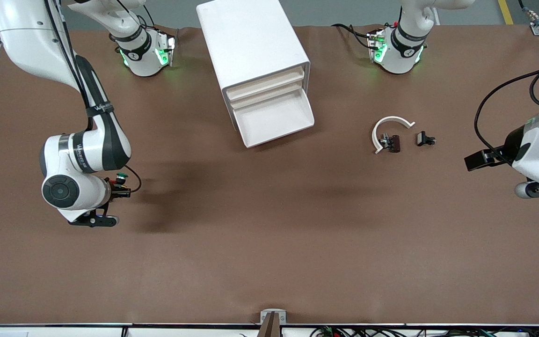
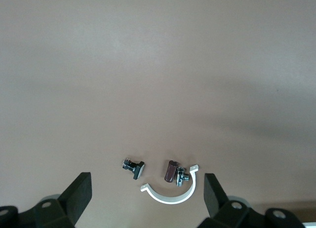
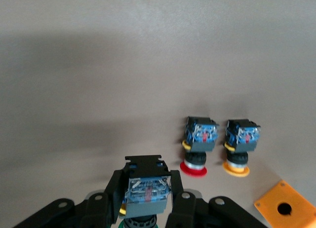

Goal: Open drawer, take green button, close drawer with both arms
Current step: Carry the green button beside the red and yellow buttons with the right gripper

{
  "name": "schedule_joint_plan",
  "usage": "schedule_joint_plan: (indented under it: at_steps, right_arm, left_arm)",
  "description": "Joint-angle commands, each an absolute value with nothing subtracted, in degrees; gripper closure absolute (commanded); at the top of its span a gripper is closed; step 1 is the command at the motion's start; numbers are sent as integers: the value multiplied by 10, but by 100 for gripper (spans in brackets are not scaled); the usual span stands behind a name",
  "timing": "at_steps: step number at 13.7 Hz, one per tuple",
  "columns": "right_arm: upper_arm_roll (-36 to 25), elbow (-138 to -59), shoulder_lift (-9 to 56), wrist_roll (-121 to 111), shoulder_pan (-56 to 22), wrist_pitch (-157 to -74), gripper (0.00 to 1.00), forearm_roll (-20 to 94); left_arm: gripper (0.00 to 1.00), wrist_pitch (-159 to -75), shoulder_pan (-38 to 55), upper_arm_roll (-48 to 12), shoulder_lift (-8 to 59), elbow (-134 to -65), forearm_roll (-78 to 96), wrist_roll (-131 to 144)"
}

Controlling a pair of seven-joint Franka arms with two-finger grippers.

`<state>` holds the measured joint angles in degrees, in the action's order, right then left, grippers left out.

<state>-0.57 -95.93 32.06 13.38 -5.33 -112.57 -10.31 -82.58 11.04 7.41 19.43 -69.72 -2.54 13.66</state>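
My right gripper (image 1: 120, 186) is shut on the green-capped button (image 1: 120, 177) and holds it over the table toward the right arm's end. In the right wrist view the fingers (image 3: 112, 192) clamp its blue base block (image 3: 146, 189), and the green cap (image 3: 138, 223) points down. The white drawer cabinet (image 1: 251, 42) stands near the arm bases, with its lowest drawer (image 1: 308, 113) pulled out and showing nothing inside. My left gripper (image 1: 475, 162) is open and empty over the table at the left arm's end, also seen in the left wrist view (image 2: 146, 194).
A red-capped button (image 3: 195, 161) and a yellow-capped button (image 3: 239, 159) stand on the table under my right gripper, beside an orange plate (image 3: 286, 208). A white curved clamp (image 1: 391, 122), a brown part (image 1: 394, 143) and a small black part (image 1: 425, 139) lie near my left gripper.
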Motion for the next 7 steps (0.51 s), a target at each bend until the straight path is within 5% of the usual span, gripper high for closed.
schedule_joint_plan:
  at_steps: [1,7]
  right_arm:
    - [5,-958,344,130,-28,-1154,76,-117]
    - [5,-958,371,131,-28,-1158,77,-116]
  left_arm:
    - [0,-821,113,74,191,-707,-35,141]
    - [0,-845,114,70,214,-708,-16,141]
